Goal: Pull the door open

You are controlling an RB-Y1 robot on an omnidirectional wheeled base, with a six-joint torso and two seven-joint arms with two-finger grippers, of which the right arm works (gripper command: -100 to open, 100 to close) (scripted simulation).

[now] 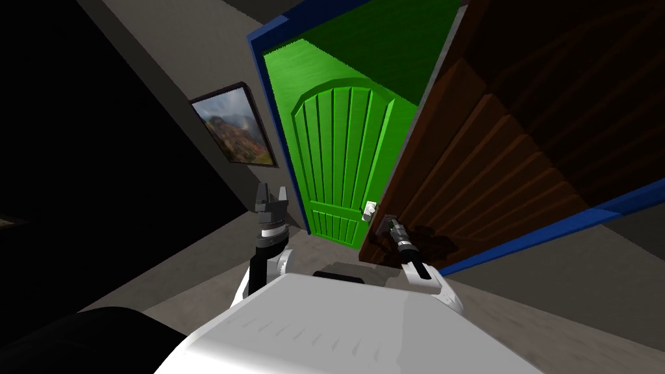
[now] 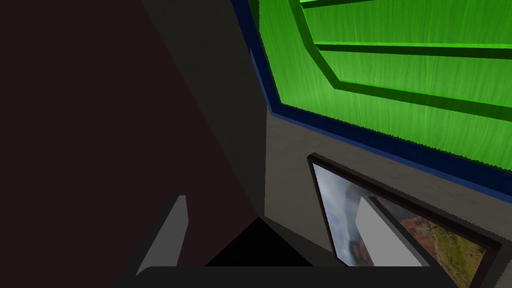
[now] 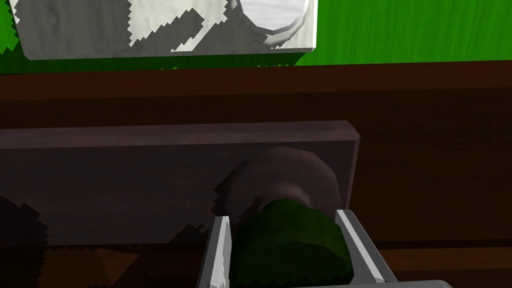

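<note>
Your right gripper [image 3: 283, 218] is clamped on the knob [image 3: 295, 245], seemingly dark green in the shadow, of the brown door [image 1: 493, 169], which stands open across the right half of the head view. Behind it, centre frame, is a green door [image 1: 338, 162] in a blue frame [image 1: 280, 130]. Your left gripper [image 1: 273, 189] sits left of centre, beside a framed picture [image 1: 235, 126], fingers apart.

A framed mountain picture [image 1: 235, 124] is hanging on the grey wall [image 1: 182, 52], just beside a blue door frame [image 2: 350, 133]. A green panelled door [image 1: 341, 162] is standing beyond it. Grey floor [image 1: 195, 260] is running below the wall.
</note>
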